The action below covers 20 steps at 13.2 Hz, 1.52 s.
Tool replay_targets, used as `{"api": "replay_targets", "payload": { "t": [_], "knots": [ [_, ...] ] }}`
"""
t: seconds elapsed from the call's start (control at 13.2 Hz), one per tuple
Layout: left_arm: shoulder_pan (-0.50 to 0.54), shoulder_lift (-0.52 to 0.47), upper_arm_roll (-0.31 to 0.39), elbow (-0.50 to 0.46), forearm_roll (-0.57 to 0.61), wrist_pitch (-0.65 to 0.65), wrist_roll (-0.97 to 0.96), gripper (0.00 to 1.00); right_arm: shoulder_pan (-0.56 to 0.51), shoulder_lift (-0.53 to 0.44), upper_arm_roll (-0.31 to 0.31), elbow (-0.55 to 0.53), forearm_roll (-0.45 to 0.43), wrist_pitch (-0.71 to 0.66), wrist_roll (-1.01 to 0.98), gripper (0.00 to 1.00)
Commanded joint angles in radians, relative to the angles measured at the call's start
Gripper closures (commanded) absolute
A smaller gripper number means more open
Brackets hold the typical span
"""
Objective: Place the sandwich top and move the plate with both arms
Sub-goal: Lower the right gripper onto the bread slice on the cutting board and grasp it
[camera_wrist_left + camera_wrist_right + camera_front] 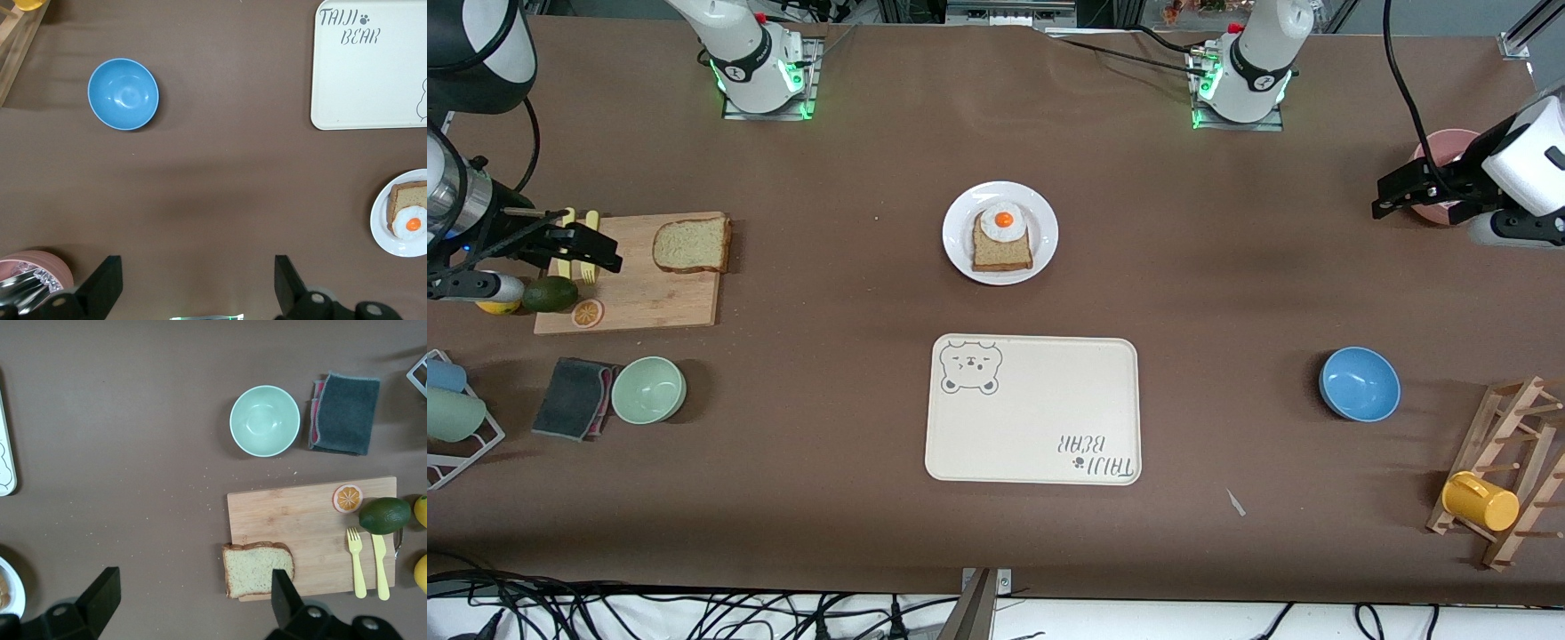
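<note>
The bread (pixel 257 569) lies on the board (pixel 303 520), just beside the right gripper (pixel 190 600), fingers apart. The left gripper (pixel 198 283), also apart, hangs well away from the plate (pixel 385 233).

The front view looks down from high across the table, facing both arm bases and taking in the whole brown table (pixel 800 267) from some way off. The left wrist view looks straight down from above its own spread fingertips (pixel 110 283), sharing with the front view the blue bowl (pixel 123 93), the cream tray (pixel 360 87) and the plate (pixel 383 230). The right wrist view, likewise straight down from a height, shares the cutting board (pixel 293 520), the sandwich top (pixel 253 568) and the green bowl (pixel 265 421); both wrist views catch the tray and plate.
</note>
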Motion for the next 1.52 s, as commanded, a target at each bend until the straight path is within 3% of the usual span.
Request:
{"api": "replay_targets", "payload": {
  "t": [0.0,0.15,0.3,0.53,0.68,0.84,1.14,1.22,1.44],
  "knots": [
    [0.004,0.004,-0.003,0.025,-0.025,-0.024,-0.010,0.00,-0.015,-0.022,0.020,-0.021,0.012,0.003,-0.011,0.00],
    [0.002,0.004,-0.003,0.025,-0.025,-0.024,-0.010,0.00,-0.015,-0.023,0.020,-0.032,0.010,0.001,-0.002,0.00],
    [0.004,0.004,-0.009,0.025,-0.025,-0.025,-0.010,0.00,-0.015,-0.025,0.021,-0.113,0.006,0.006,-0.003,0.00],
    [0.004,0.004,-0.012,0.025,-0.025,-0.032,-0.010,0.00,-0.015,-0.031,0.064,-0.168,-0.081,0.015,0.008,0.00],
    [0.004,0.004,-0.012,0.025,-0.025,-0.032,-0.010,0.00,-0.015,-0.029,0.086,-0.301,-0.126,0.172,0.018,0.00],
    [0.004,0.003,-0.012,0.025,-0.025,-0.033,-0.010,0.00,-0.015,-0.036,0.109,-0.545,-0.163,0.501,0.099,0.00],
    [0.004,0.003,-0.012,0.025,-0.025,-0.032,-0.010,0.00,-0.015,-0.033,0.118,-0.718,-0.210,0.586,0.277,0.00],
    [0.004,0.004,-0.013,0.025,-0.025,-0.032,-0.010,0.00,-0.013,-0.029,0.145,-0.748,-0.246,0.593,0.332,0.00],
    [0.004,0.003,-0.013,0.025,-0.025,-0.033,-0.010,0.00,-0.015,0.079,0.156,-0.796,-0.541,0.629,0.483,0.00]
  ]
}}
